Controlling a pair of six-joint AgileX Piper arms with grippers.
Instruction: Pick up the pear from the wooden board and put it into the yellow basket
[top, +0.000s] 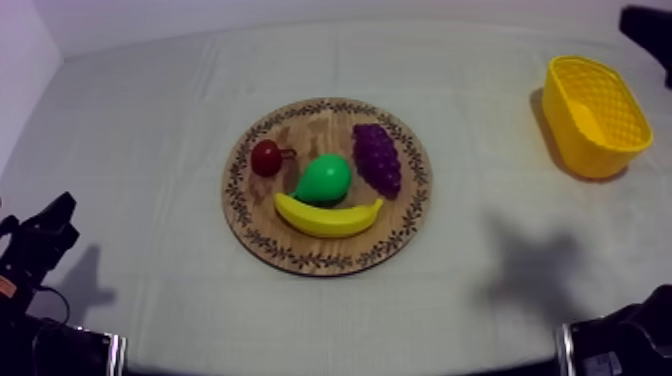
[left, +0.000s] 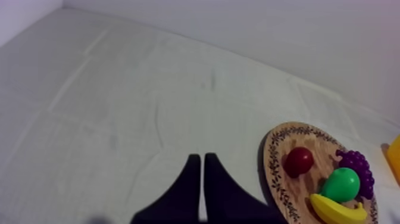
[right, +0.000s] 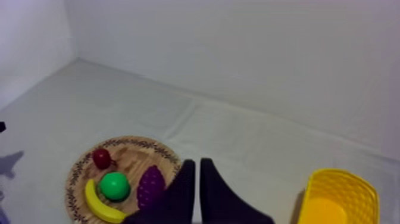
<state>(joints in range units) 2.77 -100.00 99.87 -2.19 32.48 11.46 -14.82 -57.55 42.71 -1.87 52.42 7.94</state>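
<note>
Pear (top: 323, 180) sitting mid-board (top: 262, 240), touching the banana (top: 328, 217) in front, grapes (top: 377, 158) just beside on one flank, small red fruit (top: 266, 158) near the other. Basket (top: 600, 150) upright, well apart, far right on the cloth (top: 150, 110). Left gripper (left: 200, 156) pinched to a narrow wedge, gripping nothing, over bare cloth beside the board. Right gripper (right: 197, 161) likewise pressed together, empty, between board and basket.
</note>
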